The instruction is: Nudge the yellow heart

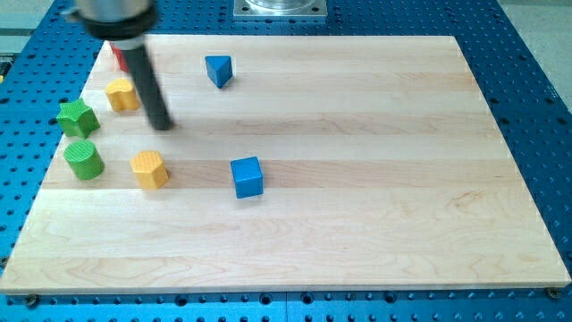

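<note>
Two yellow blocks lie at the view's left. The upper one (121, 93) has a lobed outline and looks like the yellow heart; the rod covers its right edge. The lower yellow block (149, 169) looks like a hexagon. My tip (162, 126) rests on the board just right of and below the upper yellow block, and above the lower one. It is apart from the lower block. Whether it touches the upper block cannot be told.
A red block (116, 57) is partly hidden behind the rod at the top left. A green star (77, 117) and a green cylinder (84, 159) sit near the board's left edge. A blue triangle (218, 70) lies at the top, a blue cube (247, 176) mid-board.
</note>
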Available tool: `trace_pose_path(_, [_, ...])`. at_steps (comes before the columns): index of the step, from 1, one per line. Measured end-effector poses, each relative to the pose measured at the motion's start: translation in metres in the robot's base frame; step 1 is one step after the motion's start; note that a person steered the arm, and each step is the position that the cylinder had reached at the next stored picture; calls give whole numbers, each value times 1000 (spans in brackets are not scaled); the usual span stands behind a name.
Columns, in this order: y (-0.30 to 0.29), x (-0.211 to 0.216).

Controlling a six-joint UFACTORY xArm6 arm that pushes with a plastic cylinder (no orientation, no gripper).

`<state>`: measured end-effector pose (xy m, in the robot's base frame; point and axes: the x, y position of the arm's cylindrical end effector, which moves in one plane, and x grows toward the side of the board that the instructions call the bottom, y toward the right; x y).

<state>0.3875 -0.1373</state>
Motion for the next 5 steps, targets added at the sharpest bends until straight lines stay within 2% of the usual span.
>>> trace_pose_path(1, [8,-20])
trace_pose_path(3, [-2,-20])
trace_pose_path(5, [-69,-13])
